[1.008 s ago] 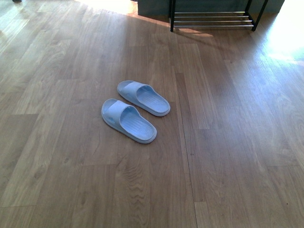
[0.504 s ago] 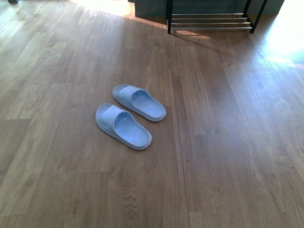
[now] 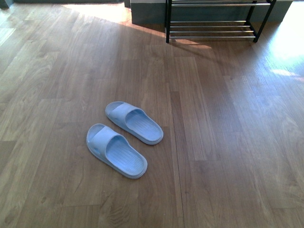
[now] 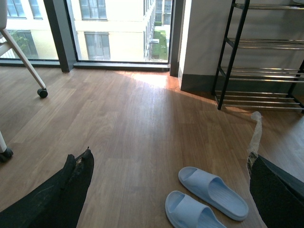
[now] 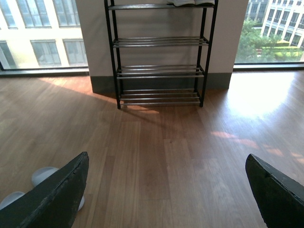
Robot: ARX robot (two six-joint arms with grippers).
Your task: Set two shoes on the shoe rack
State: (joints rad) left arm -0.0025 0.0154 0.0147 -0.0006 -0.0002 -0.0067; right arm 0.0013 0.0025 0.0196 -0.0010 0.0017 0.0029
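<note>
Jaws are spread and empty on both my left gripper (image 4: 171, 159) and right gripper (image 5: 166, 156), with the blue slippers (image 3: 135, 124) on the floor just ahead. Far off, what may be other shoes (image 5: 190, 2) sit cropped on the top tier of the shoe rack (image 5: 159, 71). I'd confirm that placement next.

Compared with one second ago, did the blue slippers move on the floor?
No. The blue slippers appear lower in the front view, yet stay beside the same floor seam; the shoe rack shifted too, so the camera moved.

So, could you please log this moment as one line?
left gripper open, empty | right gripper open, empty | shoe rack ahead | blue slippers on floor
</note>
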